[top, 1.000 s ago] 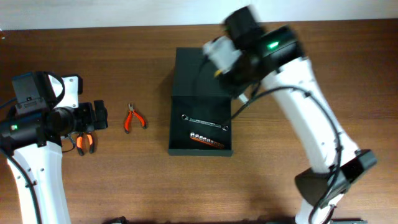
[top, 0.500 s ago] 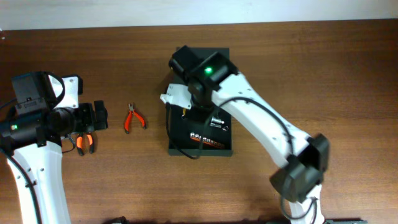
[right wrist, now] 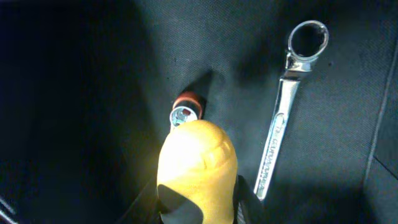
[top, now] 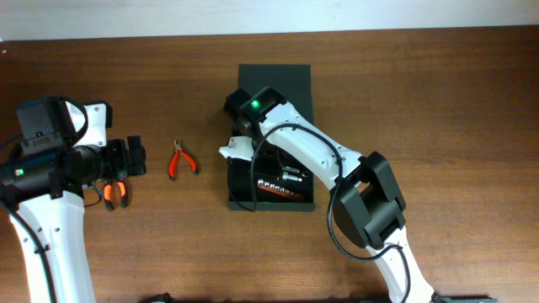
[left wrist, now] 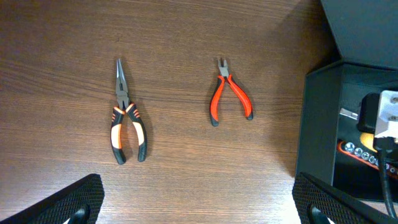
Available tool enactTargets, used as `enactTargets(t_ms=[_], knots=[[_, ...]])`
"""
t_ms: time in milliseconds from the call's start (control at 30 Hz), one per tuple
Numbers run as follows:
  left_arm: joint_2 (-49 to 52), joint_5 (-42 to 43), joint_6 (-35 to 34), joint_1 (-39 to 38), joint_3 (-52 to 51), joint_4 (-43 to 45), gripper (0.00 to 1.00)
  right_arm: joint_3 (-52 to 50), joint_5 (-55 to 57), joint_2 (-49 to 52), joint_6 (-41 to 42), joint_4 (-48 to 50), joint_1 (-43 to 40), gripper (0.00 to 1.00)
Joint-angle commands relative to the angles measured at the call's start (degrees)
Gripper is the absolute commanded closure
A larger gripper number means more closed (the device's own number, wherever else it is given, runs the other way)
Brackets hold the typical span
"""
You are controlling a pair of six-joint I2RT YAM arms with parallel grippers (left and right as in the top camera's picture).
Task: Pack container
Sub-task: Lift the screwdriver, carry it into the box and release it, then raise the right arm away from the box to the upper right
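**benchrat:** Two arms, one box. The container (top: pixel 278 84) sat mid-counter toward the far edge, flap lying open. The right gripper (top: pixel 249 166) was down inside it. A yellow handle (right wrist: pixel 196 162) stood beside a wrench (right wrist: pixel 283 118), and the fingers were pinching the handle.

**torx_tom:** The left gripper (top: pixel 136 156) hung near the left edge, fingers spread wide, close to the red pliers (top: pixel 181 160) and orange-black pliers (top: pixel 114 192).

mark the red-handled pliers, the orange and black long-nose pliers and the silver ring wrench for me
Small red-handled pliers (left wrist: pixel 224 82): left wrist view, on the joint above the handles.
Orange-and-black long-nose pliers (left wrist: pixel 123 111): left wrist view, on the pivot.
Silver ring wrench (right wrist: pixel 274 146): right wrist view, on the middle of the shaft.
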Motion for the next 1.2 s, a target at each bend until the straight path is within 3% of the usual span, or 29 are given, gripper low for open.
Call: enactTargets(t_ms=[0, 167, 367, 433, 467, 567, 767, 933, 1033, 1167], knots=[[-0.6, 0.8, 0.9, 0.3, 0.8, -0.2, 0.01, 0.1, -1.0, 0.0, -0.5, 0.0, -0.3, 0.79], [-0.6, 0.8, 0.9, 0.3, 0.8, -0.2, 0.01, 0.1, -1.0, 0.0, -0.3, 0.0, -0.3, 0.46], [-0.6, 0.9, 0.9, 0.3, 0.8, -0.3, 0.01, 0.1, -0.5, -0.3, -0.1, -0.5, -0.3, 0.38], [-0.6, 1.0, 0.9, 0.3, 0.8, -0.2, 0.01, 0.8, 0.5, -1.1, -0.1, -1.2, -0.3, 0.26], [-0.6, 2.8, 0.9, 0.3, 0.8, 0.0, 0.01, 2.5, 1.3, -2.4, -0.1, -2.4, -0.4, 0.15], [-0.6, 5.1, 1.0, 0.2, 0.9, 0.0, 0.01, 7.5, 1.5, -5.9, 1.2, -4.7, -1.5, 0.03], [-0.5, 3.0, 1.5, -7.7, 2.9, -0.4, 0.01, 19.3, 4.3, -14.9, 9.0, -8.4, -8.9, 0.01], [1.0, -11.3, -7.6, -19.6, 3.0, 0.5, 0.01, 24.5, 4.1, -22.2, 18.1, -11.3, -20.4, 0.01], [4.5, -11.0, -11.5, -23.6, 2.9, 0.8, 0.01, 24.5, 1.2, -25.1, 22.7, -12.4, -28.4, 0.01], [13.4, -9.9, -16.6, -23.5, 2.9, 1.0, 0.01, 23.6, -6.8, -25.3, 22.7, -15.7, -39.1, 0.01]])
